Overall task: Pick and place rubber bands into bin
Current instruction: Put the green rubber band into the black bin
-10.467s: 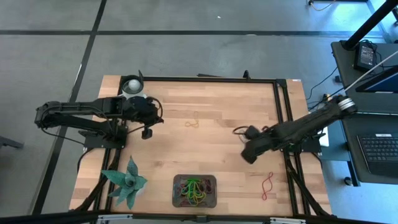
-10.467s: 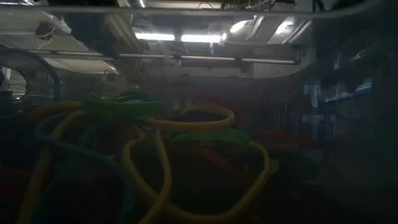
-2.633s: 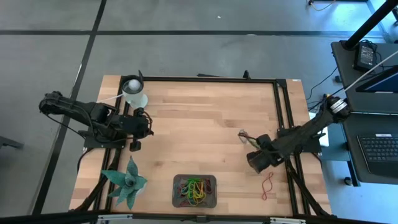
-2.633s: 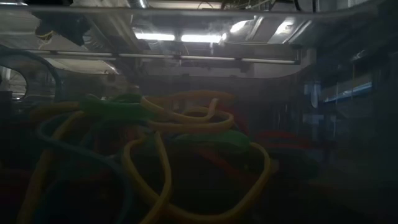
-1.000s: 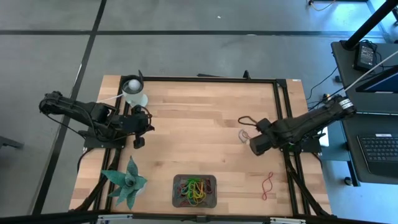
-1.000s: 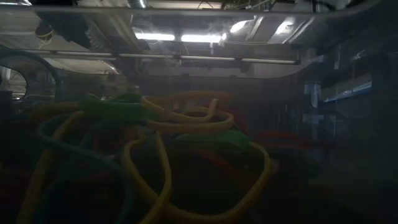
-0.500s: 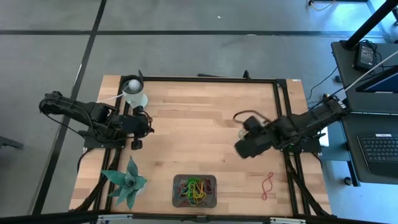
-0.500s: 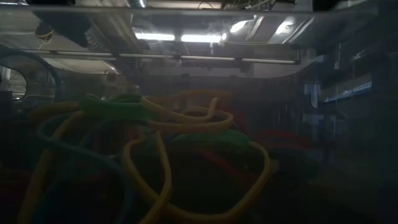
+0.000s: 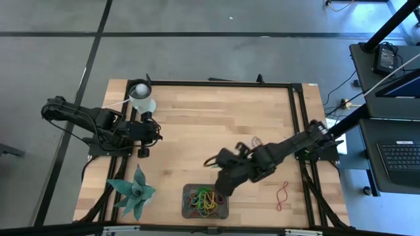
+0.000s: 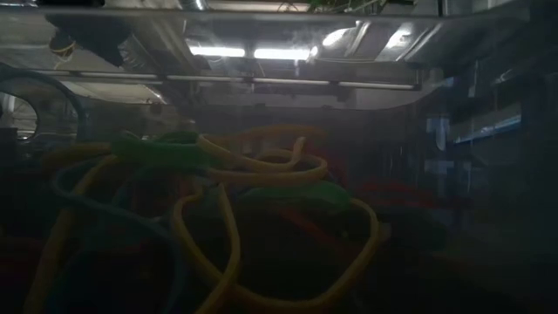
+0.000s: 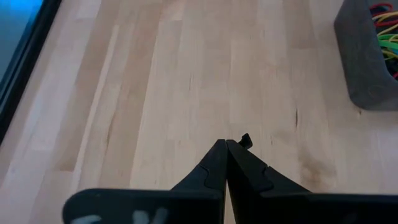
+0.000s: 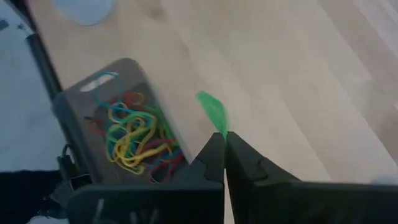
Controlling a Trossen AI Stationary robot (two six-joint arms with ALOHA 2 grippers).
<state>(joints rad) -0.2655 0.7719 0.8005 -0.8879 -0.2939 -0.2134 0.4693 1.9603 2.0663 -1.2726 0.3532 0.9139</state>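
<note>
Resting at the left edge of the frame, the left arm sat folded over the table (image 9: 197, 111), its left gripper (image 9: 142, 152) pinched shut and empty, the fingers (image 11: 214, 163) pressed together above bare wood in its own wrist camera. Just above it stood a white lamp (image 9: 140, 97) at the table's upper left corner, and below it a green spiky plant (image 9: 134, 191) occupied the lower left. At bottom centre of the overhead frame lay the bin (image 9: 205, 201), a dark grey tray with a tangle of rubber bands (image 9: 206, 200) in yellow, green and red inside; the table-level camera, pressed close against them, showed the same loops (image 10: 227, 218) filling its frame under ceiling lights. Just right of and above the bin, the right arm stretched in from the right edge, its right gripper (image 9: 223, 185) closed to a narrow point on a green band (image 12: 213, 113) that stuck out past the fingertips in the wrist camera, hovering over wood beside the tray's rim (image 12: 68, 99). Farther right, a single red band (image 9: 282, 195) lay alone on the table near the lower right corner, well apart from the bin. A desk with a keyboard (image 9: 400, 157) filled the far right edge.
</note>
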